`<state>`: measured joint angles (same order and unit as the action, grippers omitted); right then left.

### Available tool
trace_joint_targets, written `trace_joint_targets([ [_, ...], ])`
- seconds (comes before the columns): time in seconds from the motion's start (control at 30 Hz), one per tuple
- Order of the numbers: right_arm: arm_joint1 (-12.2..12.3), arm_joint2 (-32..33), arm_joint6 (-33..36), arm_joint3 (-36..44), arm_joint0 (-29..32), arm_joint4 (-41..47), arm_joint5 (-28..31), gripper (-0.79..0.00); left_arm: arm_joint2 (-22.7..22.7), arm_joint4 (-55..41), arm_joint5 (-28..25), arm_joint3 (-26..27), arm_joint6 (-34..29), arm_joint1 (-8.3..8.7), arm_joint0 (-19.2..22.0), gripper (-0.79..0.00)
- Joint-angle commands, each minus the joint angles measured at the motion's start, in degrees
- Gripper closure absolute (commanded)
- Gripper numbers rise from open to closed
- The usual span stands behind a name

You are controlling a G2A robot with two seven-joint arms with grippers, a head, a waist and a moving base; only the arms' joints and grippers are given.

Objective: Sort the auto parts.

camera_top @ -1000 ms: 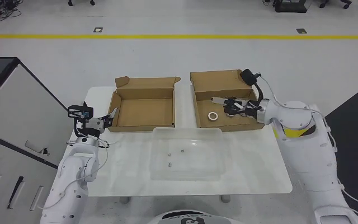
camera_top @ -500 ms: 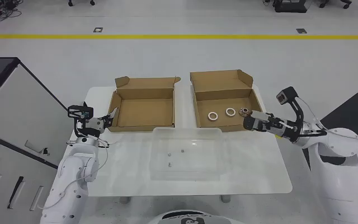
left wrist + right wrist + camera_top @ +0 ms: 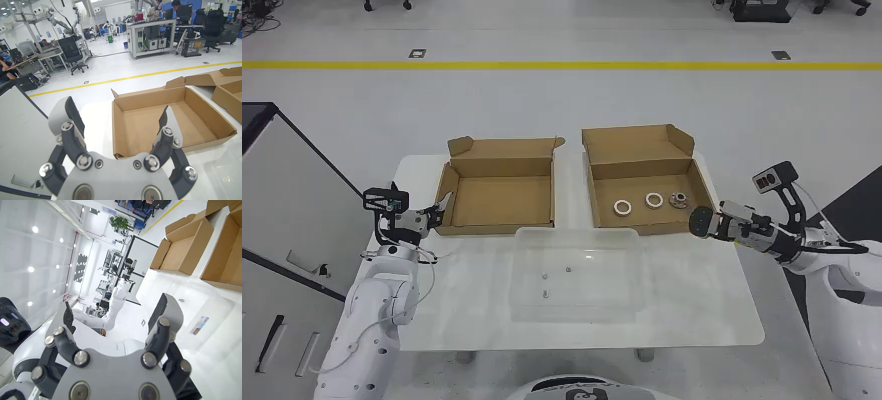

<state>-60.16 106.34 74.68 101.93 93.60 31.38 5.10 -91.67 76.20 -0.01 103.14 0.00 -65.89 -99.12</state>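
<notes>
Top view: a white ring [image 3: 623,208], a second ring [image 3: 654,200] and a dark metal hub [image 3: 679,198] lie in the right cardboard box [image 3: 642,150]; the right end effector [image 3: 697,221] has withdrawn just past its wall. Left wrist view: left end effector [image 3: 118,106] spread before the left cardboard box [image 3: 189,113]. Right wrist view: right end effector spread, facing the clear plastic tray [image 3: 208,313]

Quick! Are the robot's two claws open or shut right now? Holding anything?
Left gripper: open, holding nothing.
Right gripper: open, holding nothing.
</notes>
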Motion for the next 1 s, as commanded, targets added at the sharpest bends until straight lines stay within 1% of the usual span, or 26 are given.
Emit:
trace_joint_targets([
  [0.0, 0.00, 0.00, 0.00, 0.00, 0.00, 0.00, 0.00, -0.785, 0.01, 0.61, -0.70, 0.34, -0.79, 0.05, 0.17, -0.785],
  [0.07, 0.00, 0.00, 0.00, 0.00, 0.00, 0.00, 0.00, -0.785, 0.37, 2.17, -2.46, 2.06, -2.87, 0.16, 0.40, -0.785],
  [0.13, 0.00, 0.00, 0.00, 0.00, 0.00, 0.00, 0.00, -0.785, 0.89, 5.10, -4.82, 4.12, -6.77, 0.38, 0.74, -0.785],
  [0.23, 0.00, 0.00, 0.00, 0.00, 0.00, 0.00, 0.00, -0.785, 2.81, 7.88, -9.25, 7.71, -12.31, 0.57, 1.75, -0.785],
  [0.33, 0.00, 0.00, 0.00, 0.00, 0.00, 0.00, 0.00, -0.785, 4.79, 8.78, -13.15, 10.51, -16.72, 0.66, 3.15, -0.785],
  [0.43, 0.00, 0.00, 0.00, 0.00, 0.00, 0.00, 0.00, -0.785, 6.31, 9.01, -17.05, 12.17, -21.39, 0.76, 4.86, -0.785],
  [0.73, 0.00, 0.00, 0.00, 0.00, 0.00, 0.00, 0.00, -0.785, 11.93, 6.36, -25.47, 15.27, -37.44, 0.73, 11.52, -0.785],
  [0.97, 0.00, 0.00, 0.00, 0.00, 0.00, 0.00, 0.00, -0.785, 14.85, 0.50, -30.73, 17.25, -48.69, 0.77, 15.74, -0.785],
])
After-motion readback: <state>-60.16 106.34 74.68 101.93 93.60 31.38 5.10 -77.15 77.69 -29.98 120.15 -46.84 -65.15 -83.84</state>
